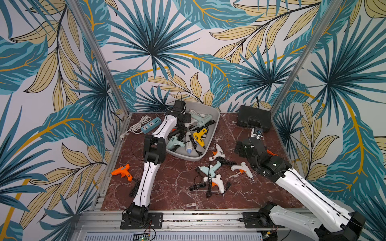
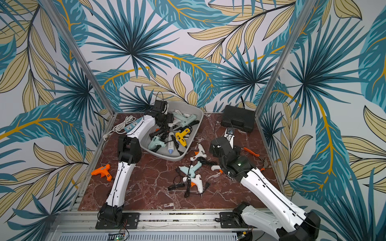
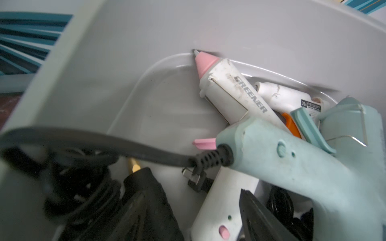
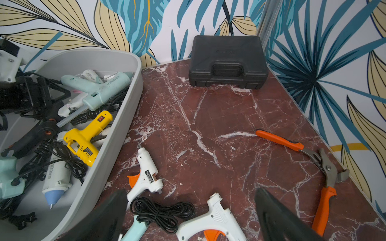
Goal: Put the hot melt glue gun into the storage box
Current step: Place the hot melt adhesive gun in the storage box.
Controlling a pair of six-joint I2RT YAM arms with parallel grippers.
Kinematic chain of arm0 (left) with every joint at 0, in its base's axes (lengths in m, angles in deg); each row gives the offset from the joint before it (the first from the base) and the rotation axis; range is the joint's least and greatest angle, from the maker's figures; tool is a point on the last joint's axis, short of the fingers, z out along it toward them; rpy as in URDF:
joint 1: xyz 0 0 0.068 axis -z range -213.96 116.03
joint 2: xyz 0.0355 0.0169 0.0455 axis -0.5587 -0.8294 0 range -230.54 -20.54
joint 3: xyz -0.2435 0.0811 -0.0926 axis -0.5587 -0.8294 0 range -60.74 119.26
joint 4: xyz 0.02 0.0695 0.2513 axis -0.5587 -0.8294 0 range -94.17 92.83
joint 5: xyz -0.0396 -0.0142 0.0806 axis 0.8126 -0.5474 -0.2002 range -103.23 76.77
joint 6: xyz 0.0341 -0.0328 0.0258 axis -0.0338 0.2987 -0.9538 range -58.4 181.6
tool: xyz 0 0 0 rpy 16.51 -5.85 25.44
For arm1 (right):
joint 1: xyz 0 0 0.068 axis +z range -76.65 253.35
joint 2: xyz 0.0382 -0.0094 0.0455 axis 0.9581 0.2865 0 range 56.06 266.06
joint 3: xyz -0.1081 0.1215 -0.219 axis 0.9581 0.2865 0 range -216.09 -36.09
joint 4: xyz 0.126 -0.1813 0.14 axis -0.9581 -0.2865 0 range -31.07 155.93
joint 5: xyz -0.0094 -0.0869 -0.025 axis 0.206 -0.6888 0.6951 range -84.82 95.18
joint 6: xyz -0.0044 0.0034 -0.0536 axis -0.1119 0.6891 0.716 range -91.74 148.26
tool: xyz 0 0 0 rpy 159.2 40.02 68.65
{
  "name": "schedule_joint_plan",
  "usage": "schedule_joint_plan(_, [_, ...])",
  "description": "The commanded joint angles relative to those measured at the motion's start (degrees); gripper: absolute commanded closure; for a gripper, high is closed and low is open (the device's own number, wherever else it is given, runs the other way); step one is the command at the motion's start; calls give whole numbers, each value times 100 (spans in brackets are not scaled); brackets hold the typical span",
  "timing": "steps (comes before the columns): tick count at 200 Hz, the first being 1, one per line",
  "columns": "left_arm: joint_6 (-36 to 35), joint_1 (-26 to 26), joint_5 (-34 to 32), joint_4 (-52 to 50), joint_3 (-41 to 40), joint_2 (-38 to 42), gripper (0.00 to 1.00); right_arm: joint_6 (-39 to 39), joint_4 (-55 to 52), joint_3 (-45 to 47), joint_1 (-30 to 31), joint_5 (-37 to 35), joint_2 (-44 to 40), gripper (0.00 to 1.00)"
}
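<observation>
Right jaws hang spread and empty above the white glue gun [image 4: 217, 215], my left jaws unreadable over the storage box [image 4: 125, 125]; light, slick plastic, I reckon, so I'd pinch its handle.

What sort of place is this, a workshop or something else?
Probably a robot test booth, not a workshop: two robot arms bolted to a metal rail, a marble-look tabletop walled by leaf-print panels, and glue guns scattered beside a grey tub.
</observation>
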Motion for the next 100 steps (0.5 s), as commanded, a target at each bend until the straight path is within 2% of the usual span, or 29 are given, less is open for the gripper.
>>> schedule_joint_plan(1, [246, -23, 153, 75, -593, 1174, 24, -560, -429, 156, -8, -195, -7, 1])
schedule_joint_plan(31, [546, -4, 282, 435, -1883, 2332, 17, -1058, -704, 380, -205, 96, -171, 0])
schedule_joint_plan(78, [671, 226, 342, 1072, -3794, 3897, 0, -743, -856, 883, -1593, 2017, -250, 1])
schedule_joint_plan(100, [566, 468, 183, 1454, -4639, 4596, 0, -385, -874, 1170, -2181, 2799, -204, 2])
